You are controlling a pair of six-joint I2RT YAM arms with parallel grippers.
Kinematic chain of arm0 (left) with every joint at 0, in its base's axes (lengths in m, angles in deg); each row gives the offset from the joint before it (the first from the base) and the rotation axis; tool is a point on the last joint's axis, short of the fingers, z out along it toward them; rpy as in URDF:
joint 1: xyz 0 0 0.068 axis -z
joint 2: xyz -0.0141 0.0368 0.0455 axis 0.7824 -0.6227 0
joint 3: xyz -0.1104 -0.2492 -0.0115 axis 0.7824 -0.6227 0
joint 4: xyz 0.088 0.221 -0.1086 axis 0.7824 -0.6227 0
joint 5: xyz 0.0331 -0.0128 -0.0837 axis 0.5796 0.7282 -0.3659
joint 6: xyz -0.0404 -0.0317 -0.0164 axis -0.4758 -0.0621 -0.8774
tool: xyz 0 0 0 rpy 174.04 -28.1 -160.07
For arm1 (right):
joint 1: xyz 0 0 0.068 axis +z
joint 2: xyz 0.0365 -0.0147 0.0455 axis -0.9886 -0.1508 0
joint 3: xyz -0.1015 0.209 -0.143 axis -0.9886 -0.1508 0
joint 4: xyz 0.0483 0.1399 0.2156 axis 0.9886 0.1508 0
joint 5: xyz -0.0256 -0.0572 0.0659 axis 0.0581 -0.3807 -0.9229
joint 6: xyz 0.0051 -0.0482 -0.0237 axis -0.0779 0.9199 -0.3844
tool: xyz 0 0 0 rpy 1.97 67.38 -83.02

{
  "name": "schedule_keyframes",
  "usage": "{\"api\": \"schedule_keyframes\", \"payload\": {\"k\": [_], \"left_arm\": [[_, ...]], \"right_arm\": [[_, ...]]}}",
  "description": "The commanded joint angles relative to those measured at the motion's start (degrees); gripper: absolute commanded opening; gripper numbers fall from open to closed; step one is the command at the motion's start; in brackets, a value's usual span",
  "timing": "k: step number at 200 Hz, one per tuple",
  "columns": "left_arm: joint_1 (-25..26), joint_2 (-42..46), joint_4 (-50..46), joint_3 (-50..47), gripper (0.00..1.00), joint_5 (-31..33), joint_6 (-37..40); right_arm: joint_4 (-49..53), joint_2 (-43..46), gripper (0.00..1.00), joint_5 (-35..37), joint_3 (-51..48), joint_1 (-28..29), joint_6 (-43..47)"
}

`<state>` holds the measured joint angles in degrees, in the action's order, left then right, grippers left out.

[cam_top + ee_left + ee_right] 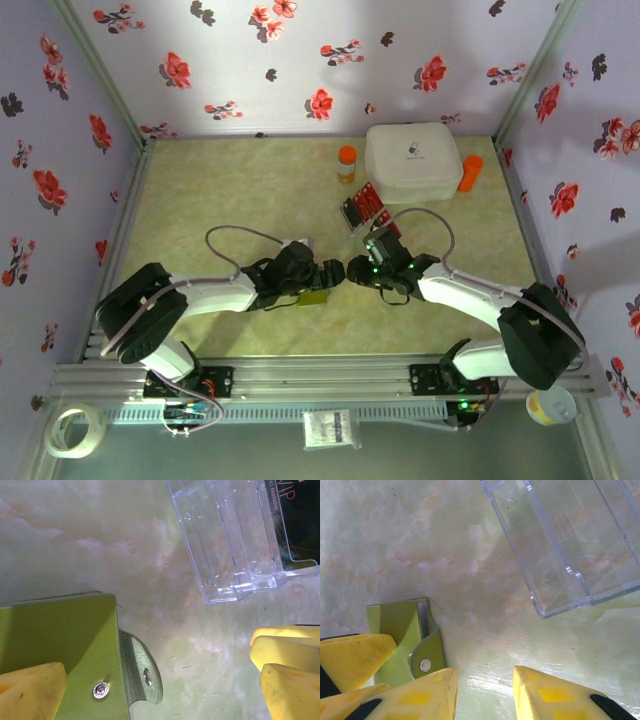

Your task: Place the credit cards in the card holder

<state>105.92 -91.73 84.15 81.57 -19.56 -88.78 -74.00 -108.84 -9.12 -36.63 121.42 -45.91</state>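
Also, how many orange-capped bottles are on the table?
2. One bottle stands left of the white box; the other bottle is at the box's right side. The arms may hide more.

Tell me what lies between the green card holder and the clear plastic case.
Nothing: only bare tabletop separates the card holder from the clear case, as both wrist views show.
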Motion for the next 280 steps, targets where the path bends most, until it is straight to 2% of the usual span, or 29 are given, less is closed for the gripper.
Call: {"api": "schedule_keyframes", "payload": {"k": [1, 53, 109, 132, 167, 210, 280], "left_arm": [[-0.24, 2.06, -5.84, 1.12, 1.0, 1.98, 1.35], [-4.64, 5.89, -5.53, 2.57, 1.0, -2.19, 2.63], [-12.74, 15.02, -6.92, -0.39, 1.0, -4.99, 3.56], [-17.14, 20.77, -9.26, -3.14, 1.0, -5.19, 3.56], [-22.11, 27.63, -16.76, -5.1, 1.0, -4.96, 5.48], [-22.62, 28.29, -27.33, -4.05, 1.0, -2.76, 12.14], [-20.88, 22.21, -29.9, -2.77, 1.0, -2.93, 17.26]], "right_arm": [[1.02, 0.97, 0.35, -0.92, 0.3, -0.28, -0.61], [0.73, 0.56, 0.31, -3.43, 3.62, 1.75, -1.15], [2.3, -5.48, 0.25, -1.01, 13.43, 10.79, -1.15], [2.36, -10.08, 0.24, -1.33, 18.21, 13.18, -0.51], [3.96, -15.43, 0.2, -1.06, 22.43, 13.69, 0.98], [5.27, -18.32, 0.13, 1.36, 21.54, 13.54, 2.36], [1.89, -22.29, 0.03, 1.7, 16.88, 12.34, 1.75]]}}
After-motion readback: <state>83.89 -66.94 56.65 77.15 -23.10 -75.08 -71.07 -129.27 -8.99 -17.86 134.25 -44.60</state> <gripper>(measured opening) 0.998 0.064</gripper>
